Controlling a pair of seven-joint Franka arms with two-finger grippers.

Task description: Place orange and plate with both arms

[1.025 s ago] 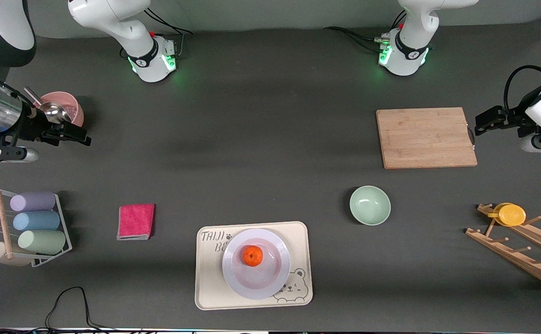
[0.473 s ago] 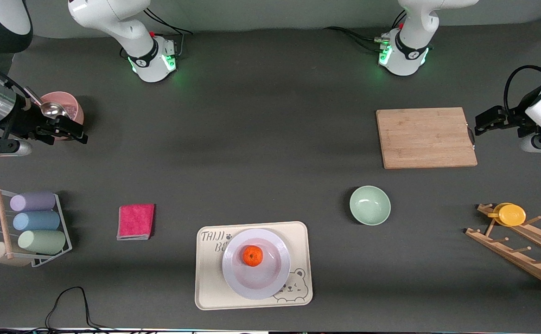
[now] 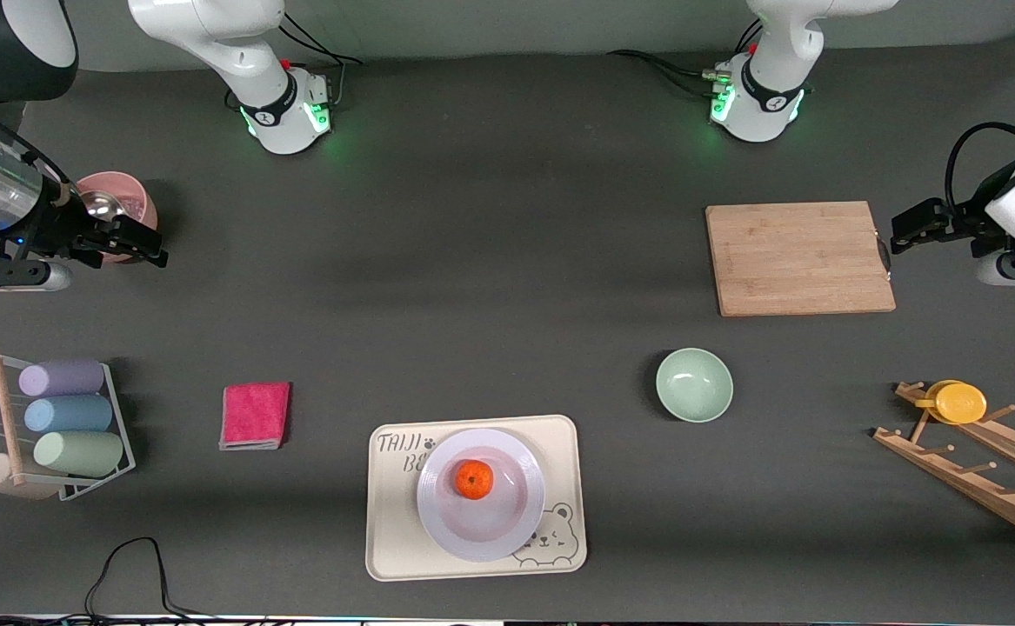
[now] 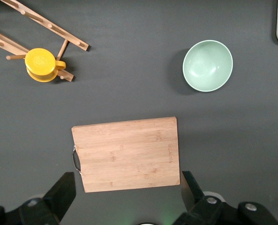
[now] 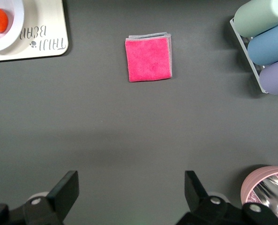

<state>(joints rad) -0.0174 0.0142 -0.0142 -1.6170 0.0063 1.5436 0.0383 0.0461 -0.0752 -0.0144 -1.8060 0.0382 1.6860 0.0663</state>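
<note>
Now the orange [image 3: 474,480], a small round fruit with a dimpled, matte skin, sits in the hollow of the plate [image 3: 481,530], slightly toward the robots' bases from the plate's middle; being round it has no long axis, and which way its stem end points cannot be told. The plate is a round, shallow, glossy white dish with a wide rim, lying flat on a cream rectangular tray [image 3: 390,539] with rounded corners, printed lettering and a bear drawing; the tray's long side runs along the tabletop [image 3: 490,261] from one arm's end to the other. The tabletop is a dark grey matte surface. A smooth pale green bowl [image 3: 694,384] stands near the tray, toward the left arm's end, and farther from the front camera than it lies a rectangular bamboo cutting board [image 3: 800,257] with visible grain. A folded pink cloth [image 3: 255,415] with a fuzzy weave lies toward the right arm's end of the tray. The left claw [image 3: 905,228] hangs over the tabletop just beside the board's handle end, its fingers [image 4: 63,192] spread wide and holding nothing. The right claw [image 3: 137,243] hangs beside a pink cup [image 3: 129,198] with a shiny metal inside, its fingers [image 5: 66,187] likewise wide apart and empty. Both claws are well apart from the plate and orange.
</note>
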